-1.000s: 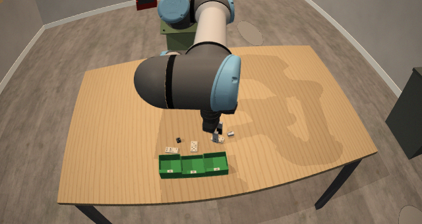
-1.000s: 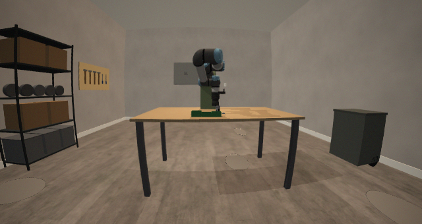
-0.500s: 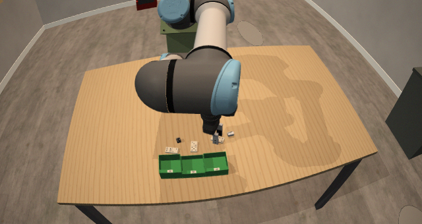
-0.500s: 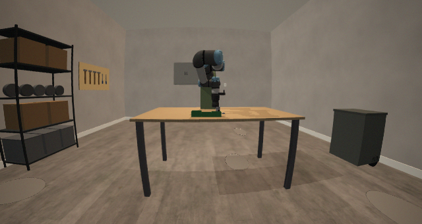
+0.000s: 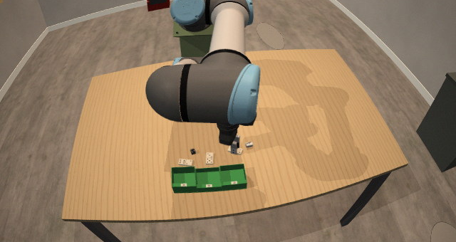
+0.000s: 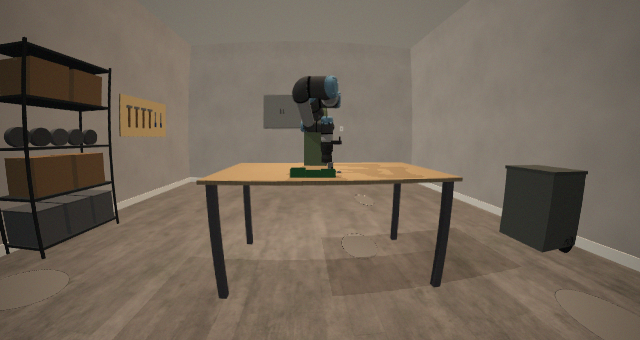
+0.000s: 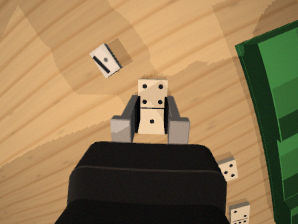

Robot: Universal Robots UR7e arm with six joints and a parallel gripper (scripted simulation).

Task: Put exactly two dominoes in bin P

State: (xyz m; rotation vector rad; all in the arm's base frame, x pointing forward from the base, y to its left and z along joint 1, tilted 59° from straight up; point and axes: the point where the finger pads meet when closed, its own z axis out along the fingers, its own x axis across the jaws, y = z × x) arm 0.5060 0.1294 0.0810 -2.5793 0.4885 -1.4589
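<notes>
Three cream dominoes (image 5: 209, 158) lie flat near three joined green bins (image 5: 209, 179).

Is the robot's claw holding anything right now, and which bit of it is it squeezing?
Yes. The gripper is shut on a white domino that lies flat on the table. The fingers press its two long sides at the near half; the far half sticks out.
</notes>
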